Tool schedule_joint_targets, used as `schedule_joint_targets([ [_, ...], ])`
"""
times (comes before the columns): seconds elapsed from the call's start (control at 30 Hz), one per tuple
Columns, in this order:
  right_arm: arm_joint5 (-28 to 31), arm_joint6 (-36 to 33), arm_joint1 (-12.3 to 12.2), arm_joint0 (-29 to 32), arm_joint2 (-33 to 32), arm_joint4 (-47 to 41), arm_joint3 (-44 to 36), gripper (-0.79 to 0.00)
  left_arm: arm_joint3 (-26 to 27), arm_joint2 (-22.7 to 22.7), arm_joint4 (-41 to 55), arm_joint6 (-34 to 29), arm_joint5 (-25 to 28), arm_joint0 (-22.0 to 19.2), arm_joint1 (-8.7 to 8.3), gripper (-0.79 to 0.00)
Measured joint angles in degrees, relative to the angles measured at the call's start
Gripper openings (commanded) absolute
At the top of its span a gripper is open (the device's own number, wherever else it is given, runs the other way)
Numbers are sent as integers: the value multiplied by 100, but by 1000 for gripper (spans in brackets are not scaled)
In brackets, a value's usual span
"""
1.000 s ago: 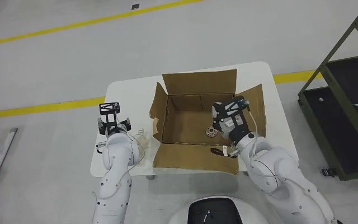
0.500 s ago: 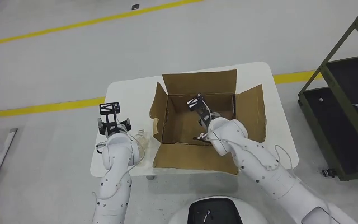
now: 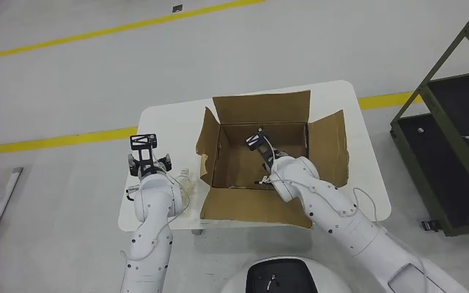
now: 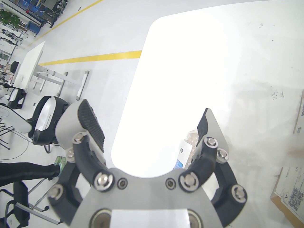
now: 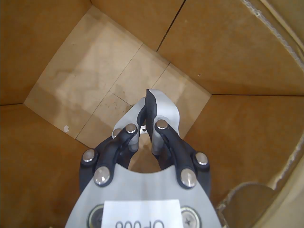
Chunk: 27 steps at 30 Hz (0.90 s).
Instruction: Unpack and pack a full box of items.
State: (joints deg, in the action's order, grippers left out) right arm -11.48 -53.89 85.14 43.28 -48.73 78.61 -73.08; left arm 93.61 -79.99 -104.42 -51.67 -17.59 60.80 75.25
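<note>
An open cardboard box [image 3: 260, 108] stands on the white table [image 3: 172, 121], its flaps spread outward. My right gripper [image 3: 255, 139] is down inside it near the middle. Seen from the right wrist, that gripper [image 5: 147, 100] is shut above the bare box floor [image 5: 95, 72], and I cannot make out anything held between its fingers. My left gripper [image 3: 144, 141] hangs open over the table to the left of the box. From the left wrist, a clear-wrapped item [image 4: 186, 143] lies on the table just beside one fingertip of the open gripper [image 4: 147, 117].
The clear-wrapped item [image 3: 185, 176] lies between the left arm and the box's left flap. The labelled outer wall of the box [image 4: 288, 191] shows in the left wrist view. A dark green rack [image 3: 440, 132] stands on the floor beyond the table's right end.
My right arm has swung from the box's right side down into the box, toward its middle. The left arm has not moved.
</note>
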Motion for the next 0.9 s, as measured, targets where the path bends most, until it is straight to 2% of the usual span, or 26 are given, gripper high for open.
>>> schedule_joint_targets([
  [0.1, 193, -349, -14, 52, 13, 187, -183, -785, 0, 0, 0, 0, 0, 0, 0, 0],
  [0.27, 131, -986, 17, 68, 19, 302, -322, -773, 0, 0, 0, 0, 0, 0, 0, 0],
  [0.3, 79, -1072, 30, 59, 17, 330, -301, -720, 0, 0, 0, 0, 0, 0, 0, 0],
  [0.37, 64, -1172, 52, 33, 11, 311, -232, -533, 0, 0, 0, 0, 0, 0, 0, 0],
  [0.43, 49, -1219, 79, -17, 4, 297, -112, -486, 0, 0, 0, 0, 0, 0, 0, 0],
  [0.6, 138, -1250, 163, -172, 68, 230, 217, -431, 0, 0, 0, 0, 0, 0, 0, 0],
  [0.9, 131, -1185, 322, -397, 192, 188, 826, -425, 0, 0, 0, 0, 0, 0, 0, 0],
])
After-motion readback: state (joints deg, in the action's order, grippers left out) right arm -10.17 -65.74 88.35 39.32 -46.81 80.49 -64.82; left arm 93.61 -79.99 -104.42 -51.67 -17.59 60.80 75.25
